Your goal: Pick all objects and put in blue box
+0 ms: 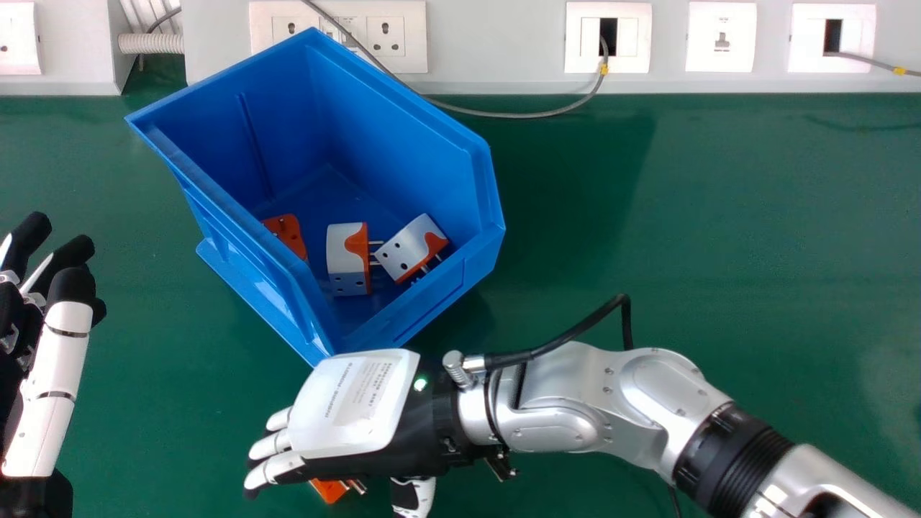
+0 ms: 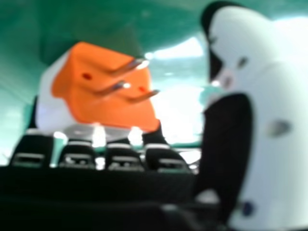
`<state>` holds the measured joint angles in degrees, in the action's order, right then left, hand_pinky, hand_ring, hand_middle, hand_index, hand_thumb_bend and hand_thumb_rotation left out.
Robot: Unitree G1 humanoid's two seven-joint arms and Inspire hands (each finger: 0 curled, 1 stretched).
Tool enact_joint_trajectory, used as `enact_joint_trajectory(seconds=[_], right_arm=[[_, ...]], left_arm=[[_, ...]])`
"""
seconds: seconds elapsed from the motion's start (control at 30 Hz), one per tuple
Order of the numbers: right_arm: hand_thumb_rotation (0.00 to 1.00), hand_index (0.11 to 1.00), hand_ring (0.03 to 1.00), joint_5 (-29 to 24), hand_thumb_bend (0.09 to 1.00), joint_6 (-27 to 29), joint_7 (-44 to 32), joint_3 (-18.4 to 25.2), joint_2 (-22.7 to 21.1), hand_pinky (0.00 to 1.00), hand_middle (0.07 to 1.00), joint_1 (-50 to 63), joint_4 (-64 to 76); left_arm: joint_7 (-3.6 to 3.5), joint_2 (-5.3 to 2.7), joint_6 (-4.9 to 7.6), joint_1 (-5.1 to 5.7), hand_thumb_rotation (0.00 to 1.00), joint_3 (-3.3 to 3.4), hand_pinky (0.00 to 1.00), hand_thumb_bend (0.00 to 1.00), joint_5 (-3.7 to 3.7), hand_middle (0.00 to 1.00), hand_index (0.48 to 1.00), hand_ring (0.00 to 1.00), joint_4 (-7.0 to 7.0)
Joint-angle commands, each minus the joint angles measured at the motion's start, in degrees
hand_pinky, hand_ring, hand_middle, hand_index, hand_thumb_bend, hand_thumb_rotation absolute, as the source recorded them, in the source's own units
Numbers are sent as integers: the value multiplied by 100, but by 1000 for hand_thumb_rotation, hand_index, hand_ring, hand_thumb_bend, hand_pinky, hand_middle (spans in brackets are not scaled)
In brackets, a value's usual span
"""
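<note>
Near the blue box [image 1: 464, 270], the right robot hand [image 1: 352, 406] was spread beside a probably light, rigid adapter [image 2: 103, 109], best pinched side-to-side.

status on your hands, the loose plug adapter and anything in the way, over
Right hand open at orange-and-white adapter, no grip. Left hand open, at left. Likely snag: near wall of blue box.

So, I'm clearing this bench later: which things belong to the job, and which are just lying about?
Job: angular blue plastic box; white-and-orange three-pin adapter by the right hand; two white-and-orange adapters and an orange piece in the box.

Just there: thin grey cable; white wall sockets.
</note>
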<state>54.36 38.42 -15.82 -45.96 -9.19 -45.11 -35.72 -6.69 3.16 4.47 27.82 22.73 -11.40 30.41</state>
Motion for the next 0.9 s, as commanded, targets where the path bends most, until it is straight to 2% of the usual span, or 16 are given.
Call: enact_joint_trajectory(seconds=[0.0, 0.17, 0.3, 0.43, 0.77, 0.87], right_arm=[[0, 873, 914, 28, 535, 13, 88, -47, 51, 739, 914, -192, -49], [0, 866, 908, 110, 539, -46, 282, -158, 89, 731, 910, -281, -224], [0, 858, 904, 138, 540, -124, 427, -202, 161, 724, 904, -323, -373], [0, 847, 899, 245, 536, -209, 581, -281, 211, 713, 894, -366, -499], [0, 850, 897, 386, 634, -412, 825, -450, 305, 709, 899, -447, -660], [0, 849, 895, 352, 639, -419, 820, -452, 329, 710, 897, -453, -711]], left_arm=[[13, 10, 161, 3, 714, 8, 863, 534, -56, 880, 919, 909, 104], [5, 13, 159, 3, 713, 10, 863, 533, -62, 880, 919, 909, 89], [41, -17, 108, 41, 712, -37, 863, 533, -21, 880, 919, 909, 179], [66, 6, 82, 66, 712, -39, 863, 533, -27, 880, 919, 909, 206], [104, 12, 69, 54, 710, -61, 864, 547, -2, 882, 918, 910, 241], [101, 18, 68, 50, 710, -58, 866, 548, -10, 882, 918, 911, 240]])
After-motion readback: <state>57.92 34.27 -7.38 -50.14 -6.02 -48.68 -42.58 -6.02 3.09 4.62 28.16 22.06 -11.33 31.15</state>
